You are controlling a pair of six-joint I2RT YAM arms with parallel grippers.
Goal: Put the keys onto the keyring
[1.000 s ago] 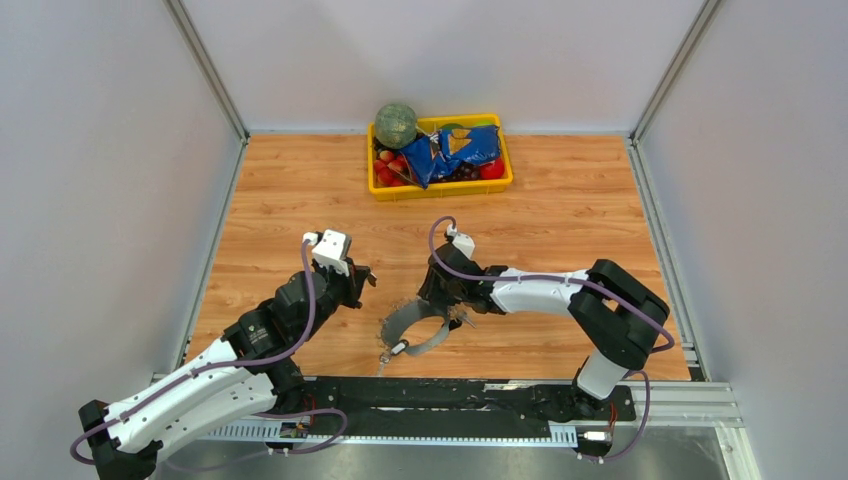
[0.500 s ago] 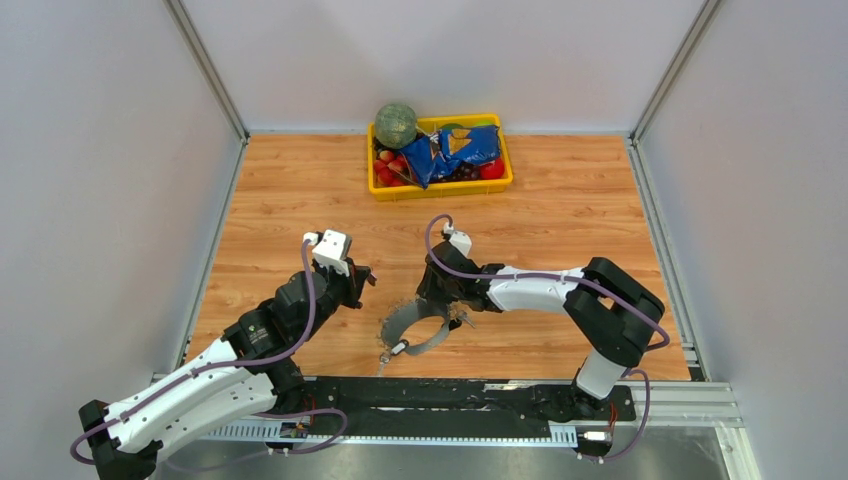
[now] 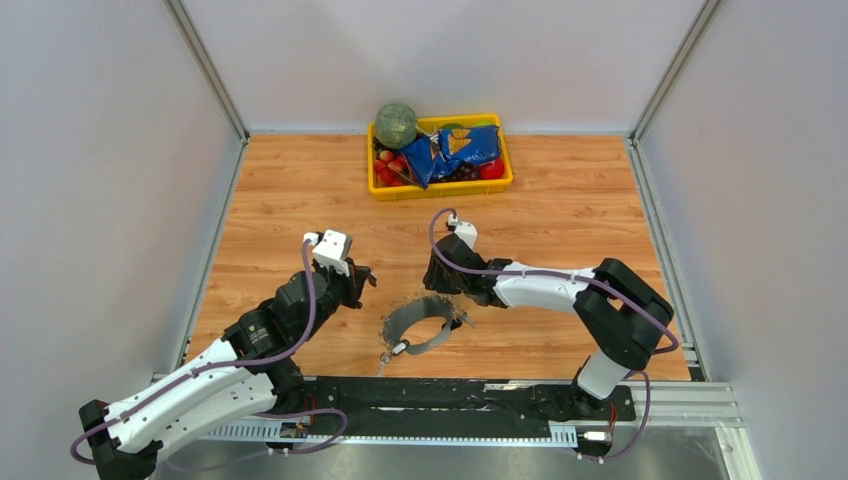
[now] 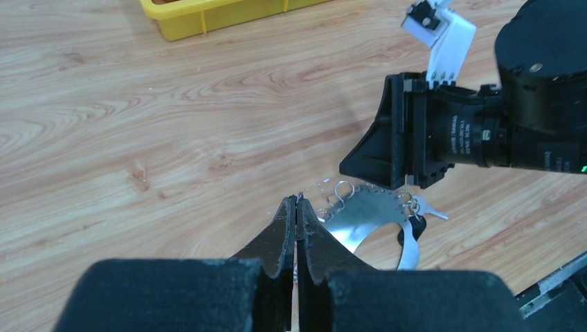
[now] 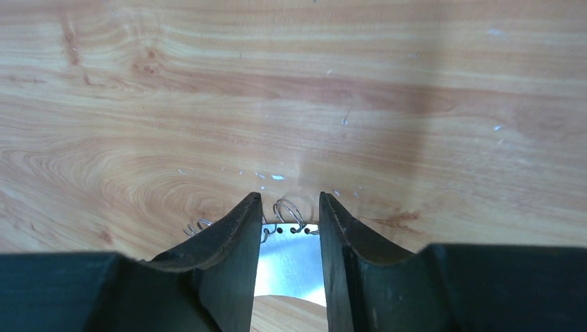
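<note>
Currently my right gripper (image 5: 287,199) hovers with jaws apart, the thin silver metal keyring (image 5: 287,266) lying on the wooden desk (image 5: 415,104) just beneath its tips. My left gripper (image 4: 296,202) is pressed together beside it. Light, springy and slippery, I reckon: best pinched by its flat band.

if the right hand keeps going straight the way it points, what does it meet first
probably the keyring: its silver band and small rings lie right between the fingers of the right hand, with the wooden table beyond; depth is unclear
</note>
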